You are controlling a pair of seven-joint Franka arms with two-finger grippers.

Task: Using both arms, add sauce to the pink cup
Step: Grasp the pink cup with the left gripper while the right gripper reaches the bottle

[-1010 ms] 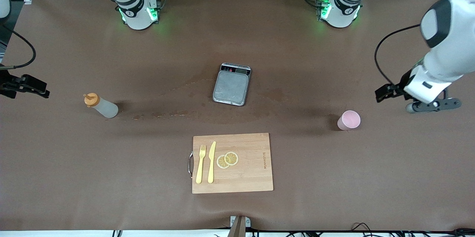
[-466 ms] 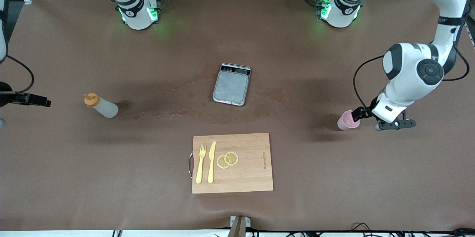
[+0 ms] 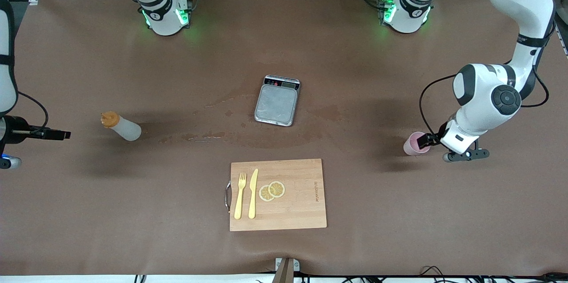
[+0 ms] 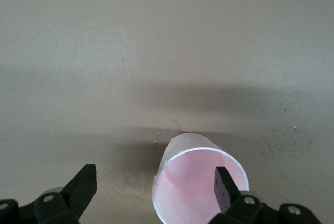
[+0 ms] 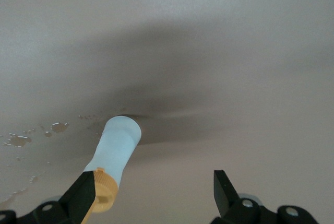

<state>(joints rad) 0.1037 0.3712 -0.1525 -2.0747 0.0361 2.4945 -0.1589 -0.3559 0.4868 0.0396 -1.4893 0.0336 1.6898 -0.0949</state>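
The pink cup [image 3: 413,144] stands upright toward the left arm's end of the table. My left gripper [image 3: 424,140] is low beside it and open. In the left wrist view the cup [image 4: 194,179] sits off-centre between the fingers of my left gripper [image 4: 155,190], with one fingertip [image 4: 224,186] over its rim. The sauce bottle [image 3: 120,126], whitish with an orange cap, stands toward the right arm's end. My right gripper [image 3: 65,134] is open and a short way from it. In the right wrist view of my right gripper [image 5: 153,195], the bottle [image 5: 119,148] is by one fingertip [image 5: 83,197].
A steel scale [image 3: 276,101] sits mid-table. A wooden cutting board [image 3: 301,205], nearer the front camera, holds a yellow fork [image 3: 240,195], a knife [image 3: 253,193] and lemon slices [image 3: 272,190]. Wet stains [image 3: 213,134] lie between the bottle and the scale.
My left arm has come down and in, so its open gripper now reaches the cup. My right gripper has moved a little toward the bottle. Cup and bottle have not moved.
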